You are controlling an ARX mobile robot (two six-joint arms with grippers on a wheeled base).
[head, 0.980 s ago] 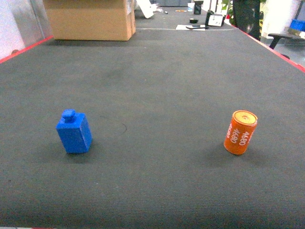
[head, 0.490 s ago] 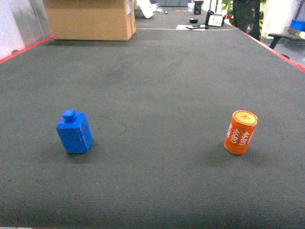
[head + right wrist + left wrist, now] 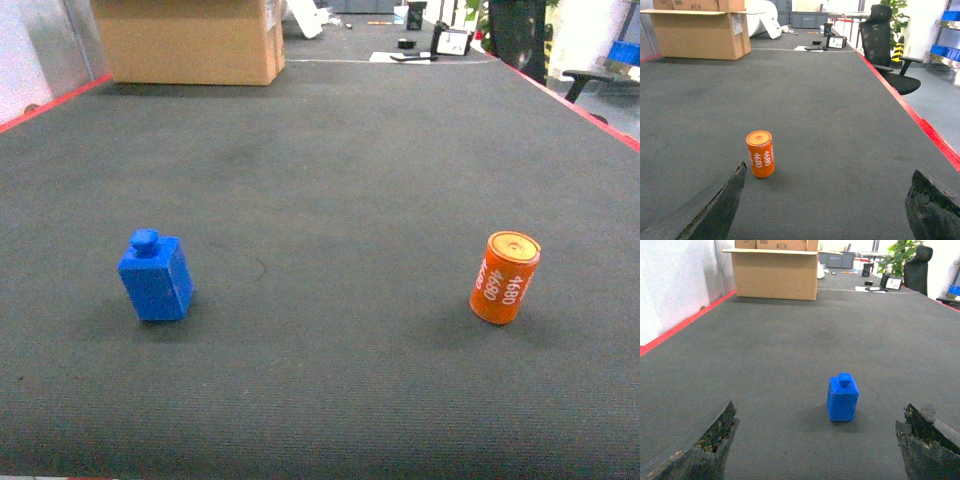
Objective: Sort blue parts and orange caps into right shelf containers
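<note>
My left gripper [image 3: 817, 445] is spread, the blue part [image 3: 842, 398] just ahead; my right gripper [image 3: 825, 210] is spread, the orange cap [image 3: 760, 154] ahead-left.

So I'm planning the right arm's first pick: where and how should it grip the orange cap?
The orange cap stands upright on the mat, alone. Probably best to come in level from the near side and close the open right gripper across its round side wall at mid-height; the flat top offers no hold.
</note>
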